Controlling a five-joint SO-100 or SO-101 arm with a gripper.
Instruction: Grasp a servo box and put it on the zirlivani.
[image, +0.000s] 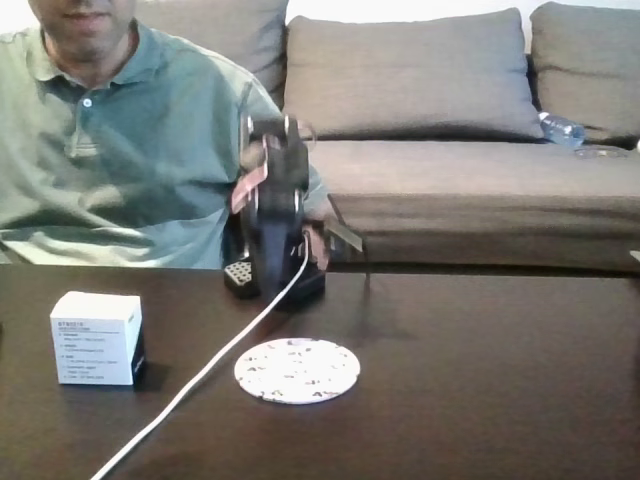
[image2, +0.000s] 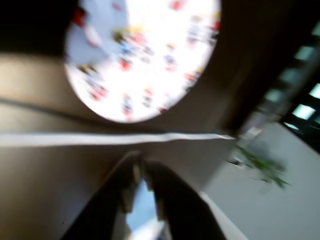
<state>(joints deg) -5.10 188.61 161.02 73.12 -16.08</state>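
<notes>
One servo box (image: 97, 337) stands upright at the left of the dark table (image: 480, 380) in the fixed view, well apart from the zirlivani (image: 297, 370) lying flat near the middle; a white cable (image: 215, 362) runs between them from the folded arm (image: 275, 215), with a person seated behind. Blurred, the wrist view shows the gripper (image2: 145, 167) with its fingers drawn nearly together, empty, below the zirlivani (image2: 145, 55).
</notes>
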